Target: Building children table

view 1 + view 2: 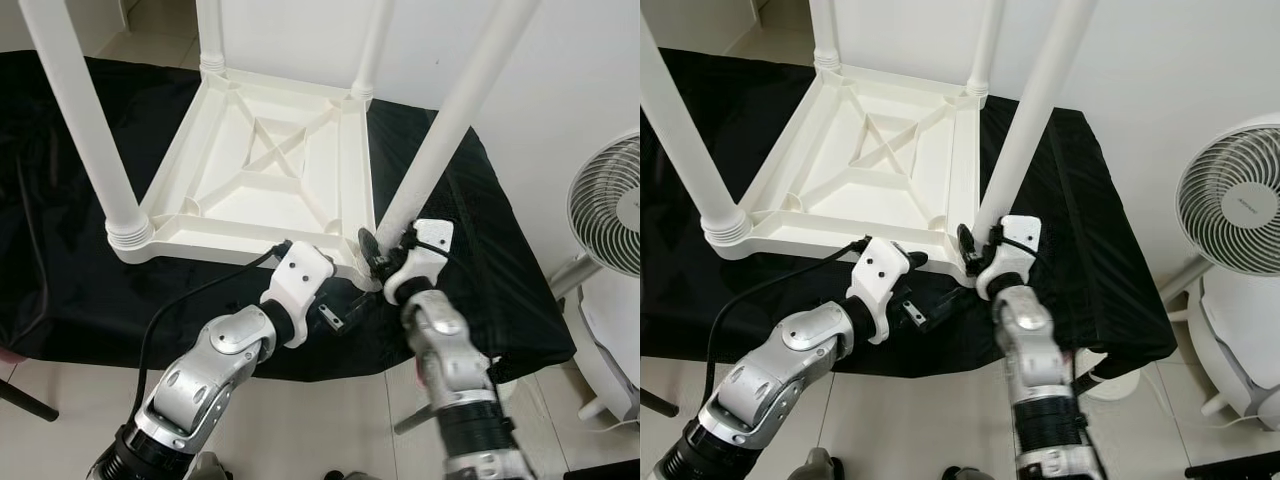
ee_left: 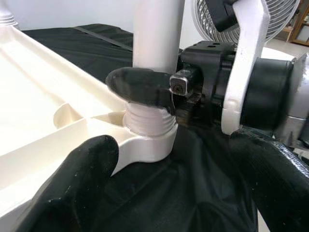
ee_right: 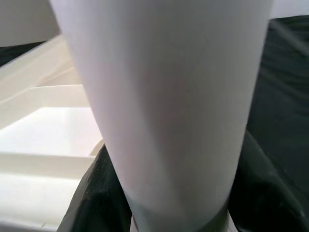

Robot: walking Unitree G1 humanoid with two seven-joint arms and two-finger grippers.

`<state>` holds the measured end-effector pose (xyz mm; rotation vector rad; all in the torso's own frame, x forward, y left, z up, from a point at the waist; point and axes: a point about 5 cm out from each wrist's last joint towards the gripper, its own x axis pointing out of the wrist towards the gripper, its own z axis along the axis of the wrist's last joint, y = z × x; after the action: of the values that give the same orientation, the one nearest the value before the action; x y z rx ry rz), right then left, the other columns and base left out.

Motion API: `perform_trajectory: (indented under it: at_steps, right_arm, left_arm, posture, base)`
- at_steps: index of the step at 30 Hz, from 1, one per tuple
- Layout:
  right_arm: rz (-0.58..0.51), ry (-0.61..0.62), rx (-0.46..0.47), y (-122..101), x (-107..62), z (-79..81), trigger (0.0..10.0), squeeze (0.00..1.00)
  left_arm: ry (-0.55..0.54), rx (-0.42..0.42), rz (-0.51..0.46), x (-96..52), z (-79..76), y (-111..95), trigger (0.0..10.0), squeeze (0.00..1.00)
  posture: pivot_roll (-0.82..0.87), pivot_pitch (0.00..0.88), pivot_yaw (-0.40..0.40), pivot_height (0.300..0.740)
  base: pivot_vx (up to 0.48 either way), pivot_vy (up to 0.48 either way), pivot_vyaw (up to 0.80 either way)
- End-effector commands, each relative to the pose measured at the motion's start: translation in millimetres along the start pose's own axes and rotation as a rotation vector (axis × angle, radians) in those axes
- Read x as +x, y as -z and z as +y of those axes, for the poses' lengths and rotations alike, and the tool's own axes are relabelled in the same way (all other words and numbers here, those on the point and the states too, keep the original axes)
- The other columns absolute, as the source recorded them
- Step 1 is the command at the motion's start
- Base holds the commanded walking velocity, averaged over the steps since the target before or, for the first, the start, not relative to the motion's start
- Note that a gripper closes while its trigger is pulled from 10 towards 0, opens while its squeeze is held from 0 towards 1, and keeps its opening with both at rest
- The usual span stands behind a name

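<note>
Children's table (image 1: 270, 170), white plastic, is seen upside down on a surface draped in black cloth (image 1: 60, 270), its ribbed underside facing up and four white legs rising from its corners. It occupies the middle of the cloth, with its near edge close to the front edge of the covered surface. The leg (image 1: 450, 125) at the table's near right corner is gripped low down by the right gripper (image 1: 385, 252), just above the threaded collar where the leg meets the corner socket; the black fingers (image 2: 140, 86) are closed around the leg from both sides. The left gripper (image 1: 325, 290) is held just beside that same corner, at the table's near edge, with one black finger (image 2: 77, 179) close against the rim below the socket; whether its jaws are spread or pressed together cannot be told. A white standing fan (image 1: 605, 205) is seen on the tiled floor (image 1: 300, 420) beyond the right edge of the cloth.
</note>
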<state>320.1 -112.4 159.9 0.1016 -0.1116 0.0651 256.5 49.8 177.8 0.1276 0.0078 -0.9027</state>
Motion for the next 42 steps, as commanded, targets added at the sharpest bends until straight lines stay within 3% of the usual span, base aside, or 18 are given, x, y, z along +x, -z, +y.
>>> perform_trajectory:
  at_steps: [1, 4, 10, 11, 13, 15, 19, 20, 27, 31, 42]
  right_arm:
    - [0.057, 0.074, -0.005, 11, -5.4, -7.0, 10.0, 0.0]
    - [0.061, 0.061, 0.01, 11, -7.8, 4.5, 10.0, 0.0]
    - [0.052, 0.032, 0.0, 10, -8.1, 3.8, 10.0, 0.0]
    - [0.052, 0.007, 0.023, 9, -9.3, 3.3, 10.0, 1.0]
    - [0.042, -0.033, 0.03, 6, -9.5, 1.6, 10.0, 1.0]
    - [0.001, -0.17, 0.018, -3, -7.7, -5.6, 10.0, 1.0]
    - [0.0, -0.234, 0.002, -6, -6.0, -12.4, 10.0, 1.0]
    - [0.0, -0.275, -0.021, -6, -5.3, -16.8, 10.0, 0.0]
    - [0.002, -0.416, -0.074, -7, -3.2, -28.7, 10.0, 0.0]
    - [0.017, -0.56, -0.104, -3, 0.2, -32.2, 10.0, 0.0]
    - [0.056, -0.646, -0.144, 4, 23.8, -32.8, 10.0, 0.0]
  left_arm:
    - [0.053, -0.007, 0.012, 1.6, -5.8, 2, 10.0, 0.0]
    - [0.054, -0.009, 0.01, 2.3, -6.7, 1, 10.0, 0.0]
    - [0.054, -0.011, 0.006, 3.4, -7.6, 1, 10.0, 0.0]
    - [0.053, -0.011, 0.005, 3.6, -7.7, 1, 10.0, 0.0]
    - [0.05, -0.01, 0.004, 3.8, -7.3, 1, 10.0, 0.0]
    - [0.043, -0.009, 0.001, 4.2, -6.2, 0, 10.0, 0.0]
    - [0.042, -0.008, -0.001, 4.4, -6.0, 0, 10.0, 0.0]
    - [0.042, -0.006, -0.001, 4.6, -5.7, 0, 10.0, 0.0]
    - [0.042, -0.001, -0.002, 5.1, -3.2, -1, 10.0, 0.0]
    - [0.048, 0.007, -0.007, 6.5, -3.0, -2, 10.0, 0.0]
    - [0.045, 0.023, -0.018, 8.4, 1.4, -7, 10.0, 0.0]
  posture:
    - [0.05, 0.103, -0.104, 0.74]
    - [0.05, 0.099, -0.107, 0.74]
    - [0.05, 0.095, -0.112, 0.74]
    - [0.05, 0.095, -0.112, 0.74]
    - [0.06, 0.089, -0.117, 0.74]
    - [0.06, 0.081, -0.118, 0.74]
    - [0.07, 0.073, -0.117, 0.74]
    - [0.07, 0.069, -0.117, 0.74]
    - [0.07, 0.053, -0.107, 0.74]
    - [0.07, 0.039, -0.099, 0.74]
    - [0.09, 0.026, -0.094, 0.74]
  base:
    - [0.0, 0.0, 0.0]
    - [0.0, 0.0, 0.0]
    - [0.0, 0.0, 0.0]
    - [0.0, 0.0, 0.0]
    - [0.0, 0.0, 0.0]
    - [0.0, 0.0, 0.0]
    - [0.0, 0.0, 0.0]
    - [0.0, 0.0, 0.0]
    - [0.0, 0.0, 0.0]
    - [0.0, 0.0, 0.0]
    - [0.0, 0.0, 0.0]
